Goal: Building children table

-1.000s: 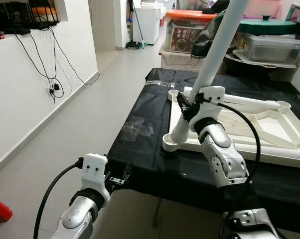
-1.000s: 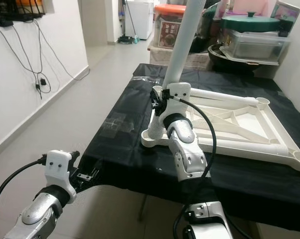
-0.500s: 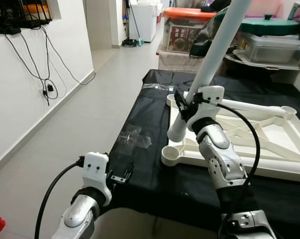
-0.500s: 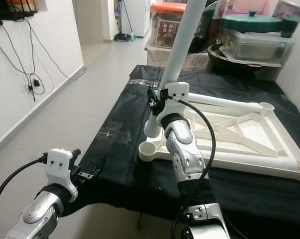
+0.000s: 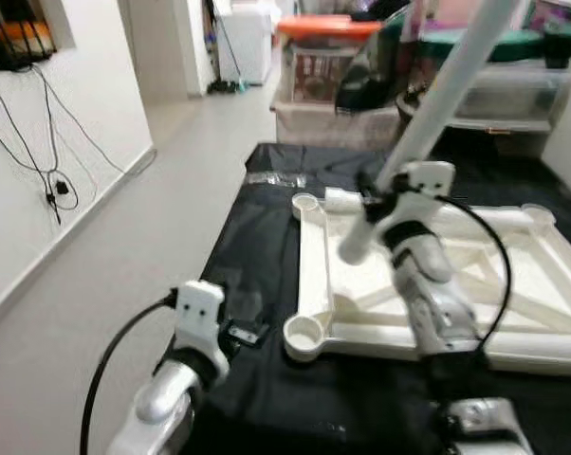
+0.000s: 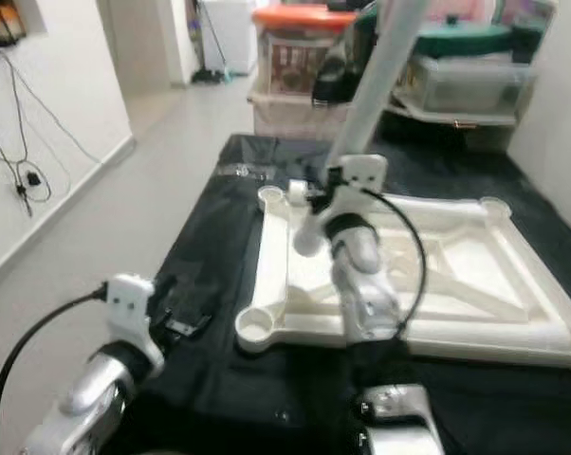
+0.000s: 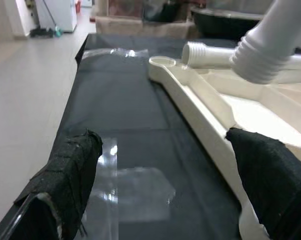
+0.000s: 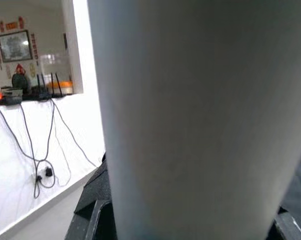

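Observation:
A white table frame (image 5: 314, 275) lies upside down on the black-covered table (image 5: 257, 246). Its near-left corner socket (image 5: 304, 333) is empty. My right gripper (image 5: 378, 192) is shut on a long white table leg (image 5: 428, 104), which slants up to the right. The leg's threaded lower end (image 7: 263, 60) hangs above the inside of the frame, right of the left rail. In the right wrist view the leg (image 8: 190, 120) sits very close to the camera. My left gripper (image 7: 165, 185) is open, low at the table's near-left edge, a little short of the empty socket. A second threaded leg end (image 7: 203, 54) lies by the far-left socket (image 5: 307, 202).
A strip of clear tape lies on the cloth at the far-left corner, and a taped patch (image 7: 138, 192) lies near my left gripper. Storage boxes (image 5: 328, 62) and lidded containers (image 5: 513, 76) stand behind the table. Bare floor (image 5: 105, 265) and a cabled wall lie left.
The leg's lower end has come up out of the near-left corner socket and moved toward the far side, above the inside of the frame. The camera has shifted closer; the picture is blurred.

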